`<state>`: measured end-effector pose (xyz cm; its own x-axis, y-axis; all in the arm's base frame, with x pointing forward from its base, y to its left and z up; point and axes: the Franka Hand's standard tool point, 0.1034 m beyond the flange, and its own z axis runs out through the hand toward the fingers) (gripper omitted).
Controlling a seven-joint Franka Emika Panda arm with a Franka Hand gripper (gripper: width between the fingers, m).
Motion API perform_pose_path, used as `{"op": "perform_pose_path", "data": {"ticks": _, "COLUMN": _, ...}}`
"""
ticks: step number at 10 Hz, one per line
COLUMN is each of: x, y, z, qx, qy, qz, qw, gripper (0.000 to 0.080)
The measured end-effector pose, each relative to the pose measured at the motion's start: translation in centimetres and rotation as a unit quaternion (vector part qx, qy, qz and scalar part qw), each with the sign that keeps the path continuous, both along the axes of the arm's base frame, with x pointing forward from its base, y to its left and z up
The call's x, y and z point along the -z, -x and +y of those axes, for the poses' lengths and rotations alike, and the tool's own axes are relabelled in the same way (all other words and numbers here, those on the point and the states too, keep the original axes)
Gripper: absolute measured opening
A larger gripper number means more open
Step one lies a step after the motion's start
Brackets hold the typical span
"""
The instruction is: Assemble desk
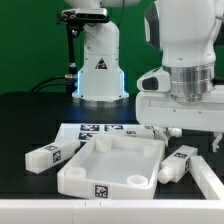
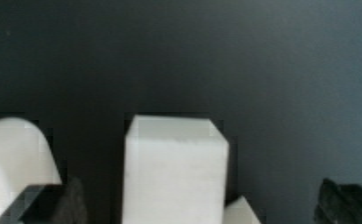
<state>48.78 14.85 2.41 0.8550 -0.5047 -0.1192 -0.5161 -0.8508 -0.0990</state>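
The white desk top tray [image 1: 110, 160] lies on the dark table with its rim up, a tag on its front wall. One white leg block [image 1: 50, 152] lies to its left in the exterior view, another leg block [image 1: 180, 163] lies at its right corner. My gripper [image 1: 190, 138] hovers just above that right leg. In the wrist view the leg [image 2: 178, 160] shows between my two dark fingertips [image 2: 36, 205], with gaps on both sides. My gripper [image 2: 192, 208] is open and holds nothing.
The marker board [image 1: 105, 130] lies behind the tray. The white cone-shaped robot base [image 1: 98, 70] stands at the back. Another white part [image 1: 212, 180] lies at the exterior view's far right. A rounded white part [image 2: 14, 150] shows beside the leg in the wrist view.
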Motion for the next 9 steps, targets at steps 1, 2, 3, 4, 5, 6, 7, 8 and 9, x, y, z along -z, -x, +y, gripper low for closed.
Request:
{"op": "perform_pose_path", "data": {"ticks": 1, "x": 0.42, "y": 0.33, "z": 0.08, "qx": -0.002, "qy": 0.001, "qz": 0.001, "qw": 1.0, "gripper": 0.0649}}
{"op": "perform_pose_path", "data": {"ticks": 2, "x": 0.81, "y": 0.66, "z": 0.33, "qx": -0.005, "qy": 0.002, "qz": 0.004, "qw": 1.0, "gripper": 0.0649}}
{"op": "perform_pose_path", "data": {"ticks": 3, "x": 0.97, "y": 0.82, "z": 0.55, "qx": -0.007, "qy": 0.002, "qz": 0.005, "qw": 1.0, "gripper": 0.0649}}
{"op": "perform_pose_path", "data": {"ticks": 4, "x": 0.96, "y": 0.81, "z": 0.55, "qx": -0.008, "qy": 0.002, "qz": 0.004, "qw": 1.0, "gripper": 0.0649}}
{"op": "perform_pose_path", "data": {"ticks": 5, "x": 0.97, "y": 0.81, "z": 0.55, "qx": -0.008, "qy": 0.002, "qz": 0.005, "qw": 1.0, "gripper": 0.0523}}
{"op": "perform_pose_path", "data": {"ticks": 6, "x": 0.97, "y": 0.82, "z": 0.55, "qx": -0.008, "qy": 0.002, "qz": 0.005, "qw": 1.0, "gripper": 0.0387}}
{"op": "perform_pose_path", "data": {"ticks": 7, "x": 1.0, "y": 0.91, "z": 0.41, "qx": -0.007, "qy": 0.003, "qz": 0.006, "qw": 1.0, "gripper": 0.0387}}
{"op": "perform_pose_path", "data": {"ticks": 8, "x": 1.0, "y": 0.92, "z": 0.35, "qx": -0.007, "qy": 0.003, "qz": 0.007, "qw": 1.0, "gripper": 0.0294}}
{"op": "perform_pose_path", "data": {"ticks": 9, "x": 0.94, "y": 0.94, "z": 0.33, "qx": -0.007, "qy": 0.003, "qz": 0.006, "qw": 1.0, "gripper": 0.0294}}
